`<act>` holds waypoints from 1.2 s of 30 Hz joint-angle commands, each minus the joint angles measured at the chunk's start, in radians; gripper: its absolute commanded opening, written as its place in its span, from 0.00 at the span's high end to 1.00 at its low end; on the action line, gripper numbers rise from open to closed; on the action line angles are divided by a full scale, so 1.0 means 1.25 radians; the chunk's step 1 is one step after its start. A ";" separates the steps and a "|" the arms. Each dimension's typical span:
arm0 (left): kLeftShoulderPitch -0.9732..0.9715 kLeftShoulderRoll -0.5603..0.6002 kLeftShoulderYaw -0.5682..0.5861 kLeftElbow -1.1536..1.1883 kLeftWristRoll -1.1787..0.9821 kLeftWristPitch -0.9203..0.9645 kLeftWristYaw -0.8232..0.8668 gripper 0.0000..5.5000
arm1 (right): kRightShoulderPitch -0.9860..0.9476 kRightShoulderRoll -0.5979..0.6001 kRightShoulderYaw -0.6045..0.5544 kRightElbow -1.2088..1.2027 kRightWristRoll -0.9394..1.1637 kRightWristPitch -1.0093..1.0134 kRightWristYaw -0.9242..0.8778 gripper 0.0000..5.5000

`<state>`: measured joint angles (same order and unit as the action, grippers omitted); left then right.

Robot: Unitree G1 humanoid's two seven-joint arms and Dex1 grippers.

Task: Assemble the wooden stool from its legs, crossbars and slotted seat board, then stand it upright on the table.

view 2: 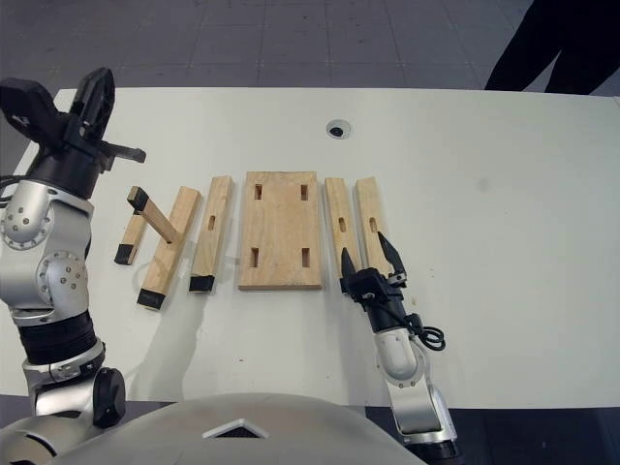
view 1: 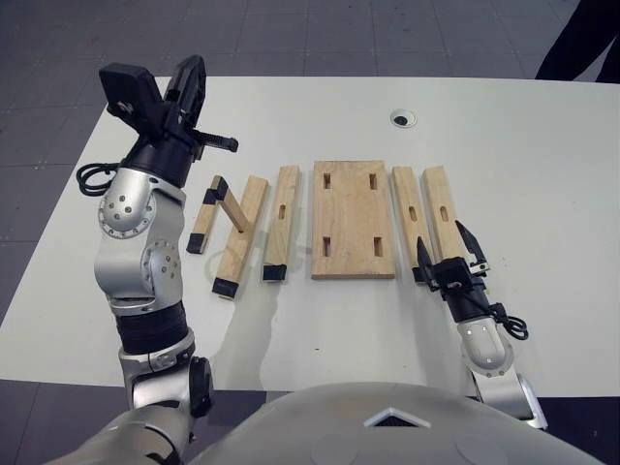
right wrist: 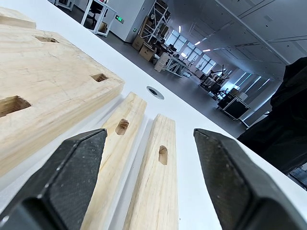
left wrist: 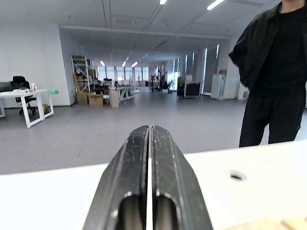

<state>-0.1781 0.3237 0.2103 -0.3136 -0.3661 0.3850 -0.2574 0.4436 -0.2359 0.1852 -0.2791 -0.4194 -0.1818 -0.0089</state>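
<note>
The slotted seat board (view 1: 353, 219) lies flat mid-table. Left of it lie a slotted leg (view 1: 281, 221) and another leg (view 1: 240, 235), with a thin crossbar (view 1: 232, 210) standing up out of it and a short black-tipped piece (view 1: 205, 215) lying loose beside it. To the board's right, two slotted legs (view 1: 410, 218) (view 1: 444, 215) lie side by side. My right gripper (view 1: 441, 235) is open and low over the near ends of these two legs, one finger (right wrist: 72, 163) to each side. Raised above the table's left part, my left gripper (view 1: 231, 144) is shut with nothing in it, its fingers (left wrist: 139, 158) pressed together.
A round cable hole (view 1: 402, 118) sits in the white table (view 1: 542, 194) behind the board. Bare tabletop stretches to the right of the legs and along the near edge.
</note>
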 commanded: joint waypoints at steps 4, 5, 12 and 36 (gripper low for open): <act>0.125 -0.032 -0.076 0.094 0.041 0.025 -0.008 0.98 | 0.002 -0.005 -0.005 -0.008 0.003 -0.001 0.006 0.39; 0.132 -0.034 -0.078 0.103 0.042 0.025 -0.007 0.98 | 0.001 -0.005 -0.005 -0.008 0.003 -0.001 0.007 0.39; 0.083 -0.019 -0.031 0.120 0.035 -0.002 0.001 0.98 | -0.007 -0.002 -0.004 0.005 0.002 -0.003 0.004 0.39; 0.224 0.146 0.140 -0.281 -0.162 -0.025 -0.137 0.98 | 0.012 -0.002 0.005 0.008 -0.003 -0.004 0.004 0.39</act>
<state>0.0038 0.4626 0.4002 -0.6167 -0.5862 0.3198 -0.3824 0.4608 -0.2372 0.1895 -0.2661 -0.4221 -0.1906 -0.0076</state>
